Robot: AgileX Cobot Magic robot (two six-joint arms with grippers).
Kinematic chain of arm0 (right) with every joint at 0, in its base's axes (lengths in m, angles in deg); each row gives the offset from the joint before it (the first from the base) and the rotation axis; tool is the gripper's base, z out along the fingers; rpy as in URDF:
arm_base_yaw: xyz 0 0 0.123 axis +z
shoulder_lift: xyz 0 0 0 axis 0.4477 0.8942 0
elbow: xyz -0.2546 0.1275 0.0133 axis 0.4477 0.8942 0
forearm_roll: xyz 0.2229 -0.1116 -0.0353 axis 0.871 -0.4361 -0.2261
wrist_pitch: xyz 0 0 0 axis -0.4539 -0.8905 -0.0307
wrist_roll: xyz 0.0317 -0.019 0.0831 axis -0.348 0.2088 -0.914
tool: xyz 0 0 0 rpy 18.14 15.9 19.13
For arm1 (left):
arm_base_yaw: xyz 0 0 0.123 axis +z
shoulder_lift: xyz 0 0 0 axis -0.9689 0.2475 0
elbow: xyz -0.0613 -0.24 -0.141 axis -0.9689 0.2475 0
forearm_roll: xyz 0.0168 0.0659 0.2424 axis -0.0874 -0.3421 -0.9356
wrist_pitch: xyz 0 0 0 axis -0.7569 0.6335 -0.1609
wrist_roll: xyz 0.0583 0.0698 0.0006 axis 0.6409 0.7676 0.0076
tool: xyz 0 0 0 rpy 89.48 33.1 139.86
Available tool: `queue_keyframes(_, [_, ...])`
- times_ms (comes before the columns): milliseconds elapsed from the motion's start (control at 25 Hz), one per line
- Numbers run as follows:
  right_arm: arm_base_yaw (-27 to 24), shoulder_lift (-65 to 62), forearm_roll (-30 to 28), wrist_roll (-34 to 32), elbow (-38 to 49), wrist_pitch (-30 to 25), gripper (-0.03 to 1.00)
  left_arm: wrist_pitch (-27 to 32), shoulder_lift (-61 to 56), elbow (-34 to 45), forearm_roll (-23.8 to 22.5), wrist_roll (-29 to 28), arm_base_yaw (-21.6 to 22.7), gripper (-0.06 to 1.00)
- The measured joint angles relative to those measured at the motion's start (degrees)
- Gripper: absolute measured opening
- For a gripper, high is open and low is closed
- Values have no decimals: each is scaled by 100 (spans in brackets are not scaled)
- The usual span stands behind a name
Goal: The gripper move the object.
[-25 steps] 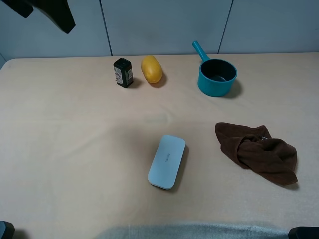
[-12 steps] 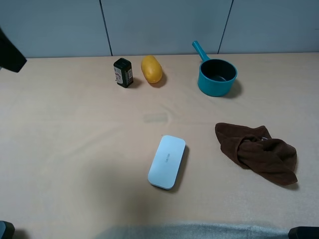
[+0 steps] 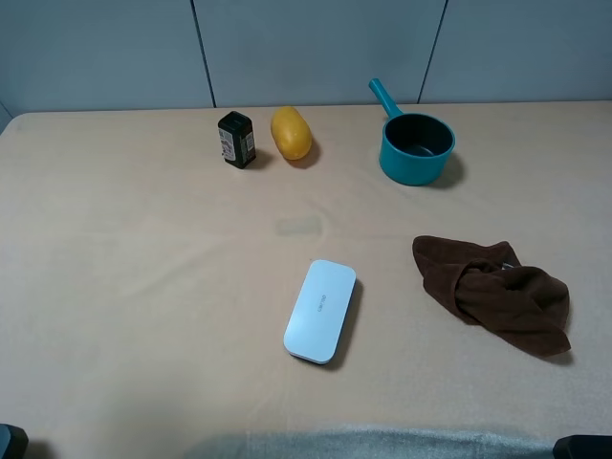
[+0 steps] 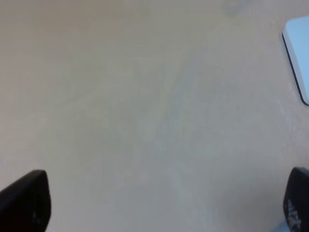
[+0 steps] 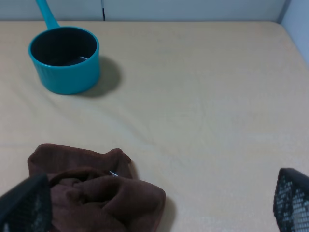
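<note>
High overview, two close wrist views

Soft even light, blurry wrist views

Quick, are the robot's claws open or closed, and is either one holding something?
Left gripper: open, holding nothing.
Right gripper: open, holding nothing.

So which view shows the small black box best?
The exterior high view: the black box stands whole beside the yellow fruit, label visible. Neither wrist view shows it; the left sees only bare table and the white case's edge.
</note>
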Motion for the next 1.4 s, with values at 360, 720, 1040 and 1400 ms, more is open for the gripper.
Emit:
queue_keyframes(360, [0, 0, 0, 0, 0, 0, 69, -17, -2025, 940, -5, 208, 1323, 96])
queue_keyframes(720, [0, 0, 0, 0, 0, 0, 69, -309, -3256, 1787, -5, 286, 2162, 96])
queue_keyframes(1040, [0, 0, 0, 0, 0, 0, 69, -552, -3695, 2354, 12, 308, 2198, 96])
queue_keyframes(1400, [0, 0, 0, 0, 0, 0, 69, -552, -3695, 2354, 14, 308, 2198, 96])
